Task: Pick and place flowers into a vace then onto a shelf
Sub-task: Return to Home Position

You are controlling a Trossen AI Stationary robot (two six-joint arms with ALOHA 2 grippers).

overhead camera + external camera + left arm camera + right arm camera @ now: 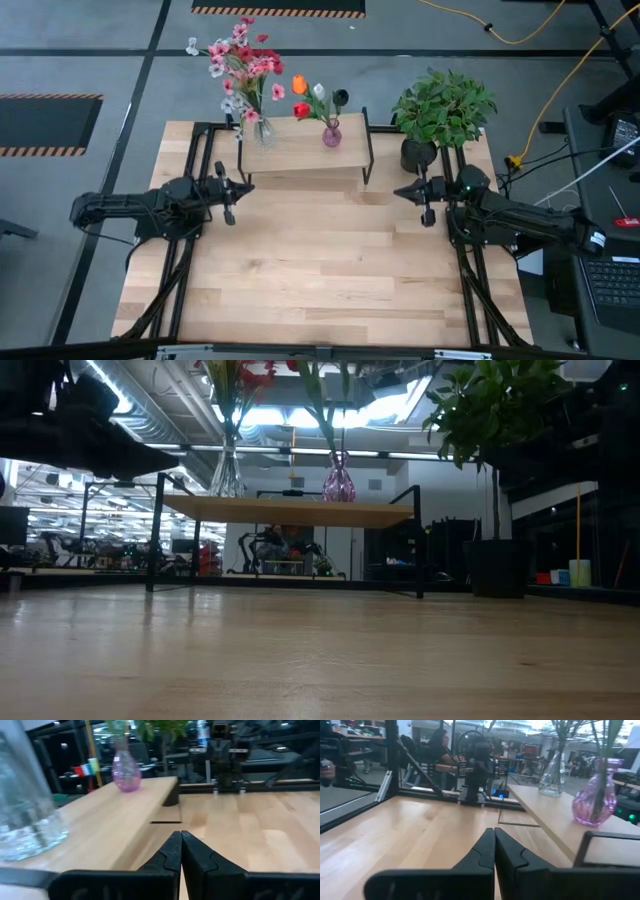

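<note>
You see both arms held well above the table [320,270], one at each side, pointing toward each other in front of the shelf [300,152].

The left gripper [240,187] is just before the left leg of the shelf. Its fingers [172,852] are pressed together and nothing is between them. The right gripper [405,191] is just before the right leg, near the pot of the plant [445,105]. Its fingers [487,847] are also pressed together and hold nothing.

The flowers [318,98] stand in the pink vase [332,135]: you can count a red, an orange, a white and a dark bloom. This vase is upright on the right half of the shelf board, well apart from both grippers. On the left end of the board a clear vase [262,130] holds a bunch [240,60] of pink, red and white blooms.

In the low view the shelf [290,512] is raised above the table on its black frame, with the pink vase [338,482] and the clear vase [227,475] both upright on it. The plant [495,565] stands on the table at the right of the shelf.
</note>
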